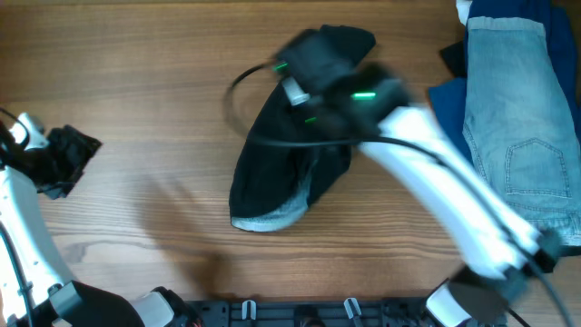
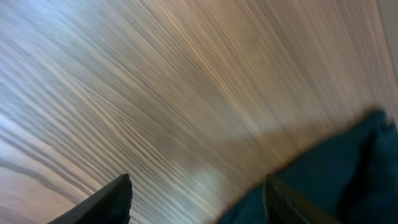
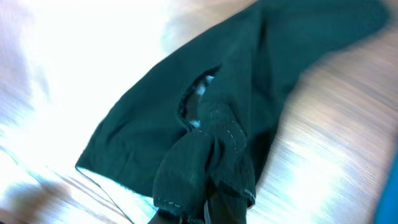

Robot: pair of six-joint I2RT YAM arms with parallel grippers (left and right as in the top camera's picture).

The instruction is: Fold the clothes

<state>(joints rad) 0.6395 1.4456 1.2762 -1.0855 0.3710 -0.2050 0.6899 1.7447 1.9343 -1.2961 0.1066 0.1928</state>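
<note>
Black shorts [image 1: 281,163] with a pale grey-white inner waistband [image 1: 270,218] lie on the wooden table [image 1: 136,54]. My right gripper [image 1: 304,68] reaches over their far end and is shut on a bunched fold of the black fabric [image 3: 205,168], lifted off the rest of the shorts [image 3: 186,106]. My left gripper [image 1: 77,154] is open and empty at the table's left side; its wrist view shows the two spread fingers [image 2: 196,202] over bare wood, with a dark edge of the shorts [image 2: 336,174] at the right. Light-blue jeans [image 1: 522,118] and royal-blue cloth [image 1: 508,14] lie at the far right.
A black cable [image 1: 241,91] loops from the right arm over the table left of the shorts. The right arm's white link [image 1: 454,191] crosses the table between the shorts and the jeans. A dark rail [image 1: 300,313] runs along the front edge.
</note>
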